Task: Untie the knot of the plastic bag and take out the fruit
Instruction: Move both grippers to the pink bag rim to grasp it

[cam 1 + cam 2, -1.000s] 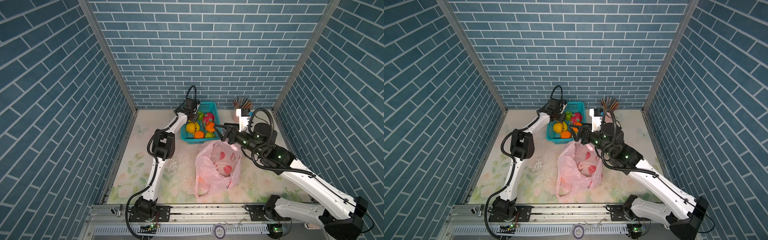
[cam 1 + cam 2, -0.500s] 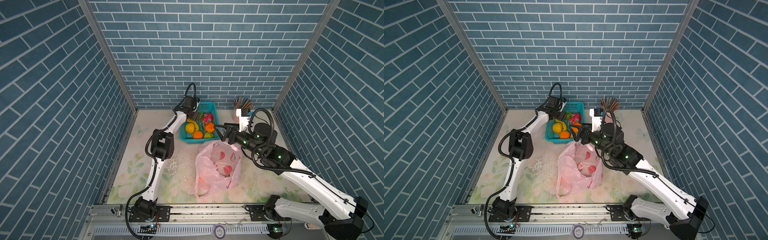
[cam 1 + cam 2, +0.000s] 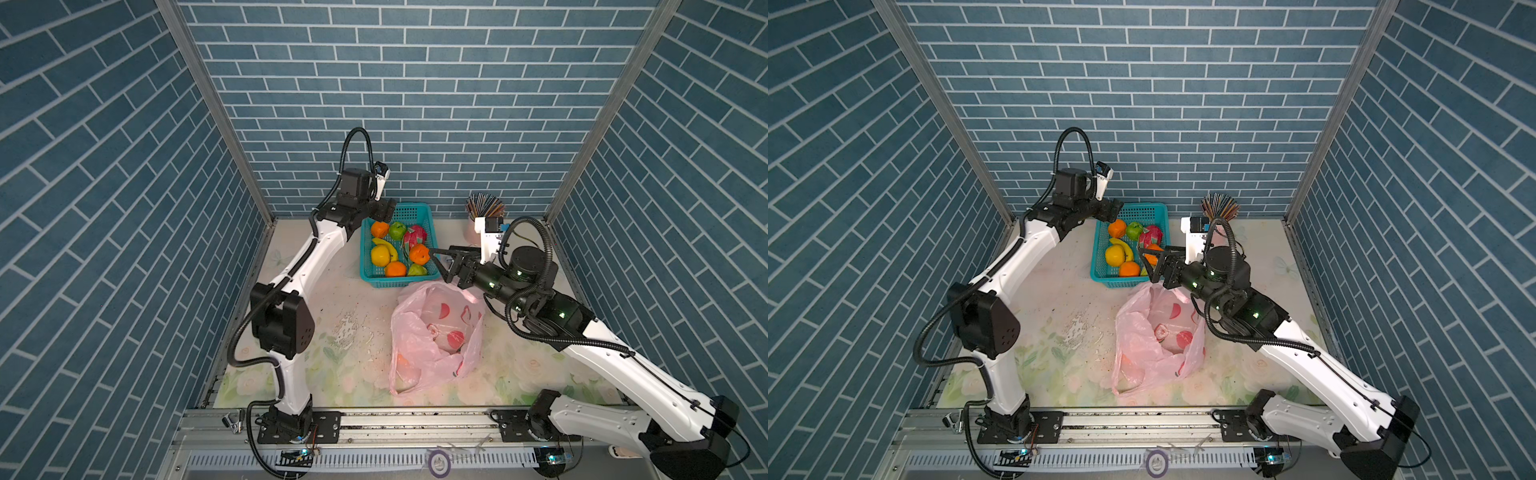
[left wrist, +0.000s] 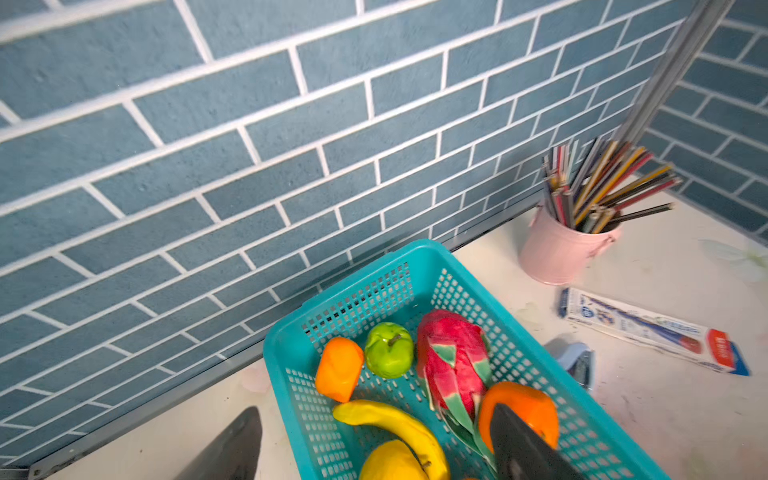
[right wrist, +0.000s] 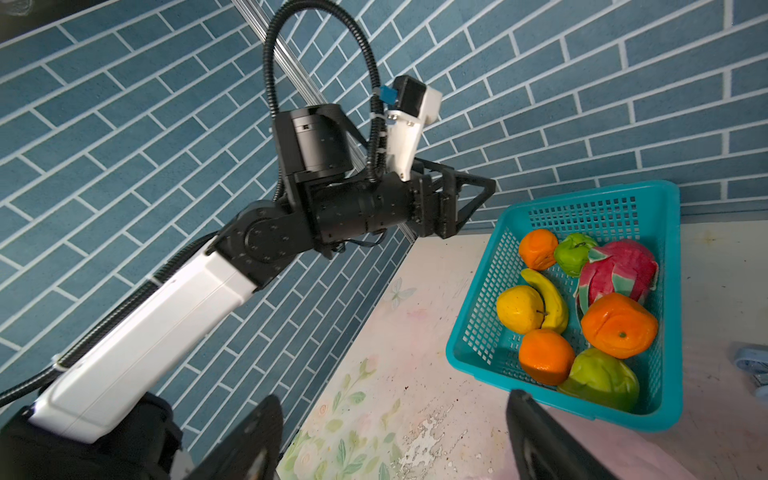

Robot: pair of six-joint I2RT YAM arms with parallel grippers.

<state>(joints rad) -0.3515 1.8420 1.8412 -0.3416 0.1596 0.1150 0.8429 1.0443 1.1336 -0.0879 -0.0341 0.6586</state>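
Bag (image 3: 419, 332) lies on the worktop just beside the basket (image 3: 376, 283), mouth open; I see no knot. Fruit (image 3: 380, 254) sits in the basket. An orange shape (image 3: 401, 362) shows through the bag, so emptying seems unfinished. My left hand (image 3: 386, 210) and right hand (image 3: 438, 266) hover at the basket, spread and empty.

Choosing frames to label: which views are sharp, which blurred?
Both top views: sharp, evenly lit. Left wrist view: slightly soft all over, basket readable, near jaws blurred. Right wrist view: fruit crisp, near jaws out of focus.
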